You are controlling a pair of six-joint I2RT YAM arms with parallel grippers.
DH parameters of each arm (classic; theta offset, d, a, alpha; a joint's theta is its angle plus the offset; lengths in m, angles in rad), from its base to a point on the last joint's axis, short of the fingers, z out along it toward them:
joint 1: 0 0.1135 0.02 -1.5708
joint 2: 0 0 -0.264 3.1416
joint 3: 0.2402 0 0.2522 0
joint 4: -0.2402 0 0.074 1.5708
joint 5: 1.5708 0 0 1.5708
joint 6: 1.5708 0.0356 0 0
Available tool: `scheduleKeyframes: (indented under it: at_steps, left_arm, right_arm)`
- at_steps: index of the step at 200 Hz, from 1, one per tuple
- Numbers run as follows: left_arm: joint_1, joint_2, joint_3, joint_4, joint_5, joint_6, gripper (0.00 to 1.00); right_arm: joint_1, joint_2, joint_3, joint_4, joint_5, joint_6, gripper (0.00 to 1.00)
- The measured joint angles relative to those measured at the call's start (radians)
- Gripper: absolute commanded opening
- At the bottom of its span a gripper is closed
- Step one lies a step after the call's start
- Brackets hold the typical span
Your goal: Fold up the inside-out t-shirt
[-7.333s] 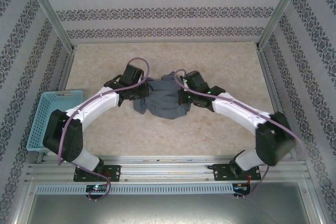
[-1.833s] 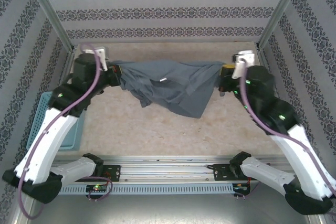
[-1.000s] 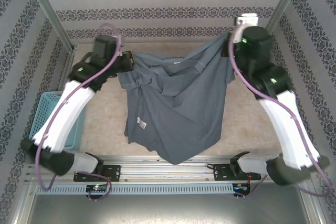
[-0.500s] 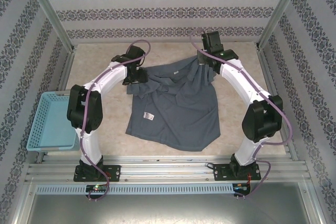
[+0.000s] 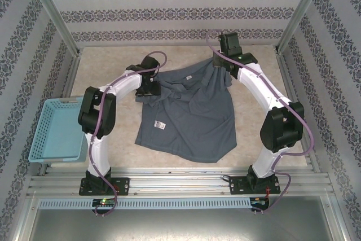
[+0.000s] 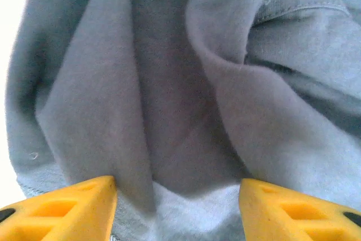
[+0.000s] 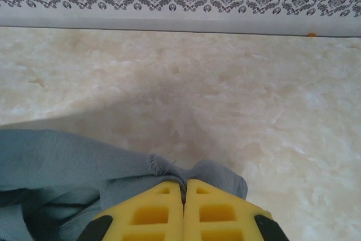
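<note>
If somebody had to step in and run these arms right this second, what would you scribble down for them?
The left tool is open over the t-shirt's rumpled far-left corner, gripping nothing.
The right tool is shut on a pinch of the shirt's far-right edge.
The t-shirt lies spread on the table, hem toward the arms, far end bunched, label showing.
The light-blue basket sits at the left edge, apart from the shirt.
Done: shirt laid out. Left: smooth the far end, then make every fold.

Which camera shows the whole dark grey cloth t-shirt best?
The top external view: the dark slate-grey cloth t-shirt lies spread out, nearly its whole outline visible. The left wrist view gives close-up folds; the right wrist view, a bunched edge pinched in the right gripper.
</note>
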Motion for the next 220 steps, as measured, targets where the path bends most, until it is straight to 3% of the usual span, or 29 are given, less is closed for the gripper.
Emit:
scheduleKeyframes:
  at_steps: [76,124,161,220]
  left_arm:
    - [0.001,0.138,0.235,-0.002,-0.085,0.019,0.46]
    - [0.001,0.136,0.205,-0.026,-0.152,0.019,0.46]
    - [0.008,0.119,0.105,-0.026,-0.174,0.018,0.4]
    - [0.013,0.088,0.07,-0.023,-0.177,0.019,0.01]
  right_arm:
    - [-0.006,-0.001,-0.066,0.016,0.0,0.0,0.0]
    - [-0.045,-0.006,-0.078,0.017,-0.004,0.0,0.0]
    - [-0.052,-0.016,-0.078,0.017,-0.007,0.0,0.0]
    - [-0.052,-0.025,-0.078,0.012,-0.006,0.0,0.0]
